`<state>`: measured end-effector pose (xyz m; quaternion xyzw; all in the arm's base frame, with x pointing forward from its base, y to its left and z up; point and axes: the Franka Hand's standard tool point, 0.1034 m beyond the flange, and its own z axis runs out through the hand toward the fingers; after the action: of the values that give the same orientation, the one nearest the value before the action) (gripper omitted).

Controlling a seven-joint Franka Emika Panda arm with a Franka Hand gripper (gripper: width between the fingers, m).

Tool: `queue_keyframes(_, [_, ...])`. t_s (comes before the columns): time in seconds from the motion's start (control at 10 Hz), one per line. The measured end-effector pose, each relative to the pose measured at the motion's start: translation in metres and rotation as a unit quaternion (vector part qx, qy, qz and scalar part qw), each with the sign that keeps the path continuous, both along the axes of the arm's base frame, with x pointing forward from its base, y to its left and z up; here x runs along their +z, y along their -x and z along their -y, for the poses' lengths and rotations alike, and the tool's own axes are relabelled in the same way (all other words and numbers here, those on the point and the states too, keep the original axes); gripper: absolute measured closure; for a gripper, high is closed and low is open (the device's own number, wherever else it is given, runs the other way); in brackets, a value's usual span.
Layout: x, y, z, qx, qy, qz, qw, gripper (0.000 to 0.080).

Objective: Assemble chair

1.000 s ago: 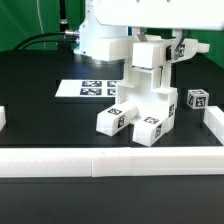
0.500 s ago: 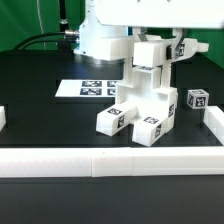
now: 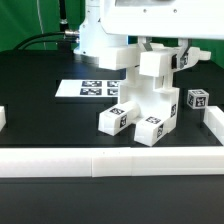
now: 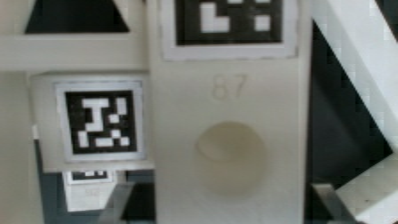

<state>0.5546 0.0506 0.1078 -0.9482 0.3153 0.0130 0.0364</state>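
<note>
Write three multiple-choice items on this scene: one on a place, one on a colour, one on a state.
1. The marker board lies where, from the chair? A) exterior view's left B) exterior view's right C) on top
2. The table is: A) white B) black C) green
3. The small tagged cube is: A) joined to the chair B) on the marker board C) standing apart
Key: 1A, its tags show left of the chair; 2B, dark surface around white parts; 3C, bare table shows between them.
</note>
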Motion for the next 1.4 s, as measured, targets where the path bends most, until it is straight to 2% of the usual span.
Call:
queue_keyframes(0.3, [-0.002,-0.002,0.004,0.014,0.001,0.008,1.0,0.0515])
queue_keyframes(0.5, [-0.01,-0.005,0.003,0.015,0.006,0.016,1.0,0.0515])
queue_keyframes(1.1, [-0.009,-0.012,0.004,0.019,0.011,0.036,0.999,0.0515])
queue_keyframes(1.4, [-0.008,-0.015,-0.001,0.034,0.016,0.046,0.998,0.0515])
